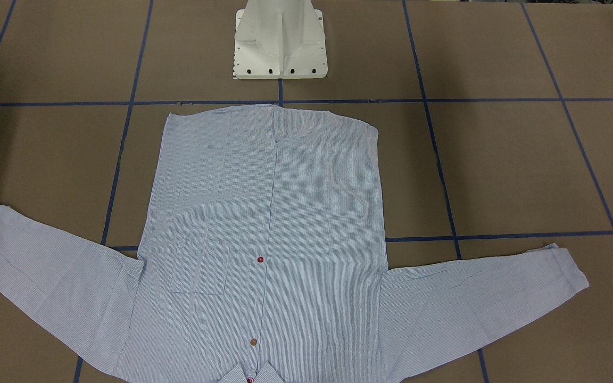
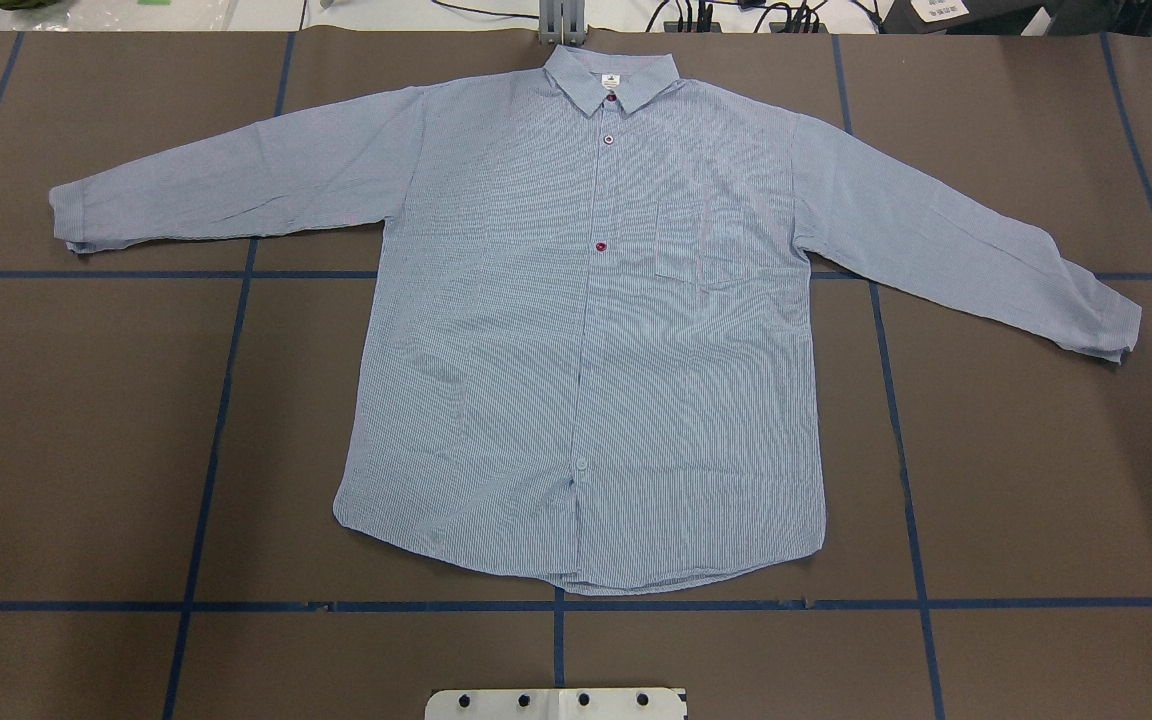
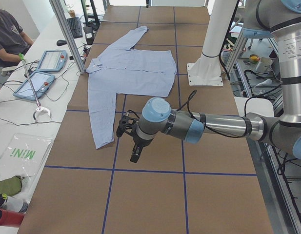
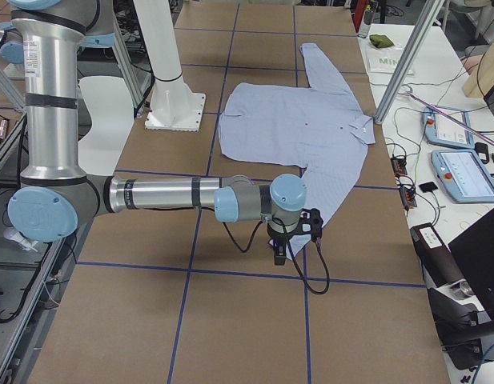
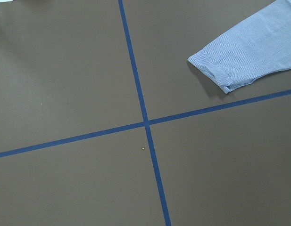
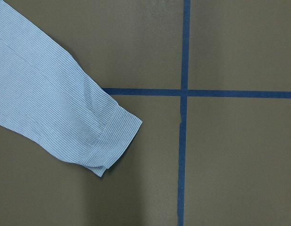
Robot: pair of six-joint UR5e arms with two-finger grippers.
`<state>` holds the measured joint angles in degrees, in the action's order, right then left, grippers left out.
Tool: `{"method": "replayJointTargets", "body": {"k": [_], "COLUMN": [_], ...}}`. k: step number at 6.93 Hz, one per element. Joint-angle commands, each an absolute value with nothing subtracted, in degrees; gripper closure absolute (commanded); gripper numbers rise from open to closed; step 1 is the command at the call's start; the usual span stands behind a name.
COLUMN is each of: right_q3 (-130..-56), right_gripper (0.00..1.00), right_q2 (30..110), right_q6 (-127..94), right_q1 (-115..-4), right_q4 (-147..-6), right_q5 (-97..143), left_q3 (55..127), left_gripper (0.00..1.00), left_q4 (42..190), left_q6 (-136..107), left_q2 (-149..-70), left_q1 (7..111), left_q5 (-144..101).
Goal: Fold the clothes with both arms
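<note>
Shirt points collar away from pedestal (sleeves spread).

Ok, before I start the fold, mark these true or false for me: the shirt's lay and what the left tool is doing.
1. The shirt lies flat, front up. True.
2. Its collar points toward the robot's base. False: the collar is on the far side, and the hem is nearest the base.
3. The left tool grips a cuff. False: it hangs beside the left cuff, apart from it.
4. The pocket sits on the robot's right of the buttons. True.
5. The right sleeve is folded across the chest. False: it lies stretched out sideways.
</note>
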<state>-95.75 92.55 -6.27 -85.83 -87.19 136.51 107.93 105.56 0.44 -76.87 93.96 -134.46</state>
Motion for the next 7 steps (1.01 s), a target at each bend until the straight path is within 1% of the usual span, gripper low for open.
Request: {"method": "replayJointTargets", "body": {"k": [1,5,7], "right_q3": [-95.5,-96.0,-95.9], "right_gripper": [0.0,0.0,0.0], "right_q2": [92.5,93.1,93.3], "right_q6": [-6.4,-6.3,-7.3], "right_q1": [-85.9,-85.3,-83.0], "right_q4": [-87.3,-87.0,-85.8], "right_q5": [136.3,139.7,139.9], "left_q3": [108.4,108.7,108.3], "left_gripper": [0.01,0.01,0.01], "left_q4": [105.6,105.6,106.3], "left_q6": [0.3,0.5,0.8], "left_q2": [-77.0,-75.9,-76.0], "left_q1": [93.9,93.9,93.7], "left_q5": [-134.4,-135.0,-135.2]}}
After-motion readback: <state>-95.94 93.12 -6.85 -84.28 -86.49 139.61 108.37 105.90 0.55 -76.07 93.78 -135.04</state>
